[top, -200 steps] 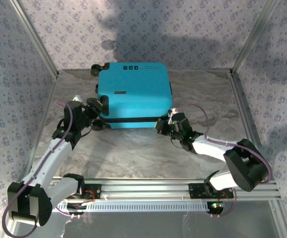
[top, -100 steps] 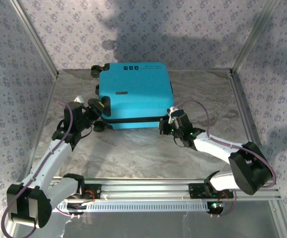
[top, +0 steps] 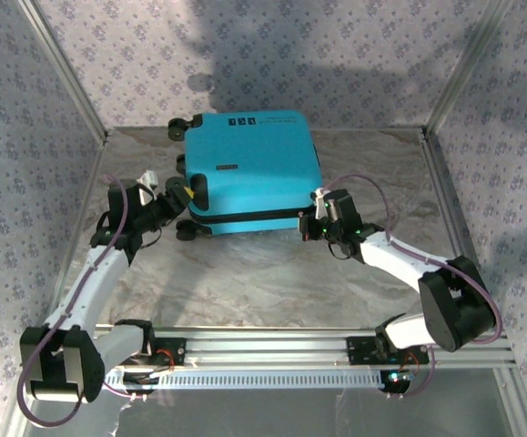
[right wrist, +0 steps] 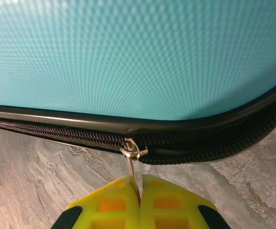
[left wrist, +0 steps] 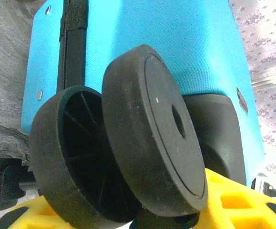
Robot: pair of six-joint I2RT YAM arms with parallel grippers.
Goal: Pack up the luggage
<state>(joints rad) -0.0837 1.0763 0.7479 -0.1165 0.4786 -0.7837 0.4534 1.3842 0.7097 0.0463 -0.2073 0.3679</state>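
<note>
Light: bright, even light is falling from above the luggage point(top: 248, 168), flattening its lid.
Shadows: soft grey patches are darkening the back wall point(top: 272, 55) behind the luggage.
Sheen: the table point(top: 245, 273) before the luggage is gleaming faintly.
Focus: the wheel point(left wrist: 152, 129) and zipper pull point(right wrist: 134, 153) are showing sharp; the luggage shell above the pull is blurring.

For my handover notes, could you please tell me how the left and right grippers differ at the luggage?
The left gripper grips a black wheel at the near left corner of the luggage; the right gripper pinches the thin zipper pull at the near right corner. The left gripper's jaws stand partly apart, the right gripper's fully together. Both have yellow fingers.
</note>
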